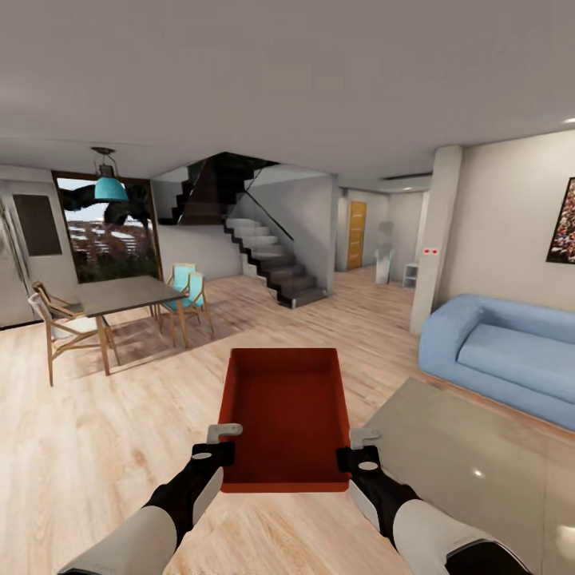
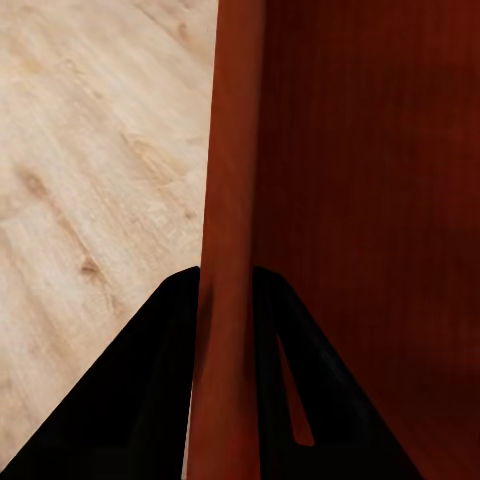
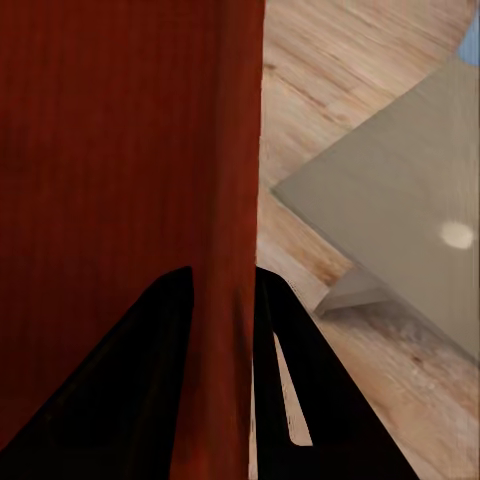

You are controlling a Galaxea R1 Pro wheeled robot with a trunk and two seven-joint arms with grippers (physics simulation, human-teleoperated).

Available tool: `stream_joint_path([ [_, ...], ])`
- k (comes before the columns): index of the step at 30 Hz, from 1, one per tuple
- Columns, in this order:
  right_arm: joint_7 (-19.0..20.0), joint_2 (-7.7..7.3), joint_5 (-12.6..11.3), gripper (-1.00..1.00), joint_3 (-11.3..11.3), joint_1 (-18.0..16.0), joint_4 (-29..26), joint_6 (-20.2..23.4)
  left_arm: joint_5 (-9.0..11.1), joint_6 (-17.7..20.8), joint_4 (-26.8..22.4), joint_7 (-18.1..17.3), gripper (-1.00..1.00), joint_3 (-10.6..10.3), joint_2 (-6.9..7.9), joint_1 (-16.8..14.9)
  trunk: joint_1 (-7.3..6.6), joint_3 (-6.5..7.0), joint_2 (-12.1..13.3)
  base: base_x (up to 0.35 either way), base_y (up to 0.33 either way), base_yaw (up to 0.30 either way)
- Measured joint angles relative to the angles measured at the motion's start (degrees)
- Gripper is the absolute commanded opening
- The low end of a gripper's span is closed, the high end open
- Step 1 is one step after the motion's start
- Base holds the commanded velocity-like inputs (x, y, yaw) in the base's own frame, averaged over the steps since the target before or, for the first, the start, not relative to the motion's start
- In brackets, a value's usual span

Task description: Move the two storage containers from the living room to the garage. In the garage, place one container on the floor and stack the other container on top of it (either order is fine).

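Container (image 1: 286,415) empty, both hands (image 1: 225,444) (image 1: 359,449) clamping its walls.

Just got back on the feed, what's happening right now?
The robot is carrying one storage container with both arms. The left gripper pinches its left wall and the right gripper its right wall. It is in the living room, over the wood floor, with the blue sofa on its right.
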Motion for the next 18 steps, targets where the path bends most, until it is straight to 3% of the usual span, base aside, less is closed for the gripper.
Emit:
stream_joint_path([
  [18, 0.0, 0.00, 0.0, -1.00, 0.0, 0.0, 0.0, 0.0, 0.0, 0.0, 0.0, 0.0, -1.00, 0.0, 0.00, 0.0, 0.00, -0.41, 0.0, 0.000, 0.000, 0.289],
])
